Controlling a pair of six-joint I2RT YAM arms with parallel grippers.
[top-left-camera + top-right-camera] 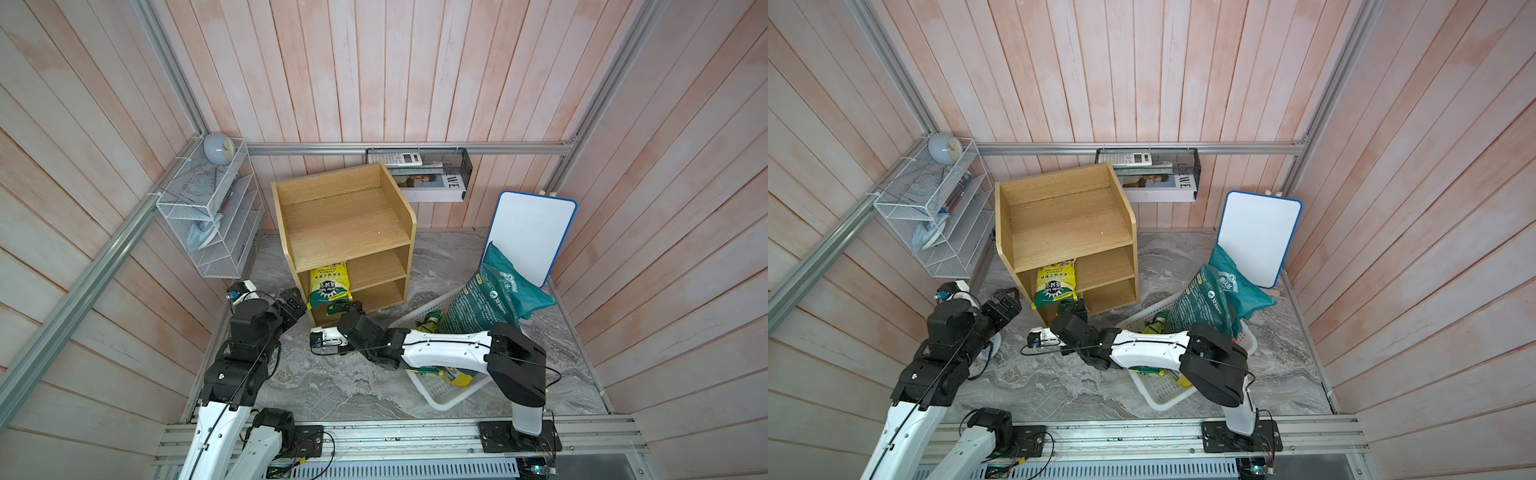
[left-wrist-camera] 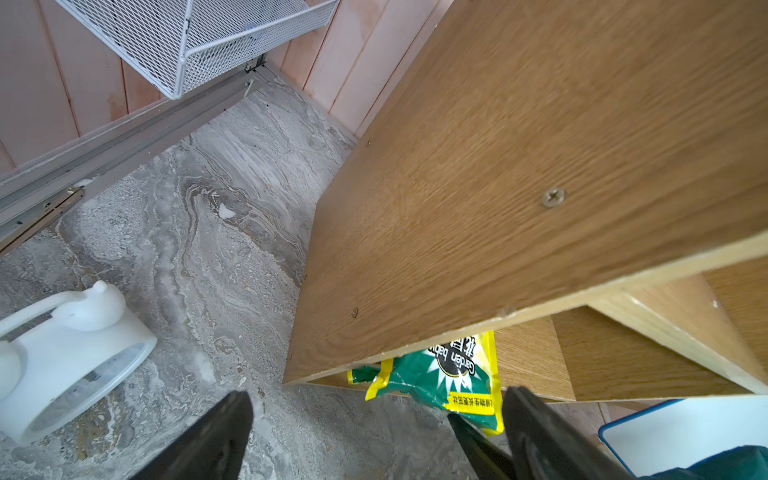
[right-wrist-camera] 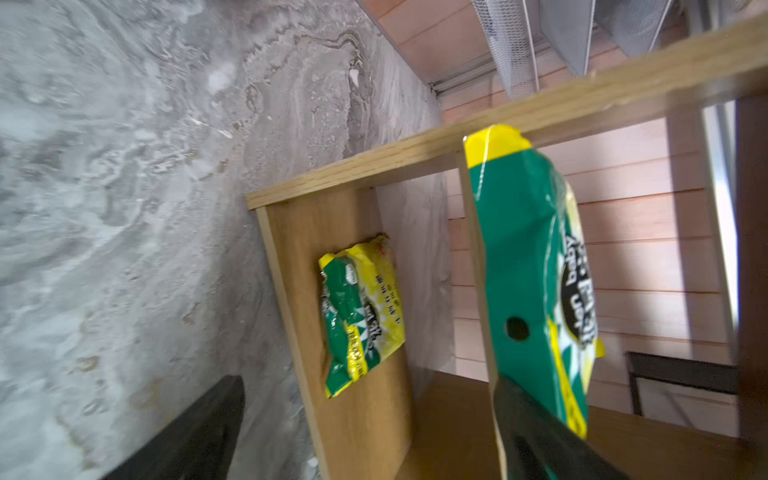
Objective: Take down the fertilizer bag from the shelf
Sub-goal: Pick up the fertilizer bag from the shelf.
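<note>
The light-wood shelf (image 1: pixel 345 224) (image 1: pixel 1067 224) stands at the back middle of the floor. A yellow-and-green fertilizer bag (image 1: pixel 330 286) (image 1: pixel 1057 284) (image 3: pixel 536 270) lies at the left end of its middle tier, its lower end hanging over the front edge. My right gripper (image 1: pixel 345 308) (image 3: pixel 370 436) is open just below that end, and one finger (image 3: pixel 536 440) is at the bag's hanging edge. A second bag of the same kind (image 3: pixel 361 316) lies on the bottom tier. My left gripper (image 1: pixel 295 305) (image 2: pixel 374 440) is open beside the shelf's left front corner, with the bag (image 2: pixel 440 382) just ahead of it.
A white basket (image 1: pixel 449 395) at the right holds a large dark-green bag (image 1: pixel 486 299). A whiteboard (image 1: pixel 528 237) leans on the right wall behind it. A white wire rack (image 1: pixel 212 216) and a black mesh tray (image 1: pixel 419 170) hang on the walls. A white object (image 2: pixel 70 353) sits near the left arm.
</note>
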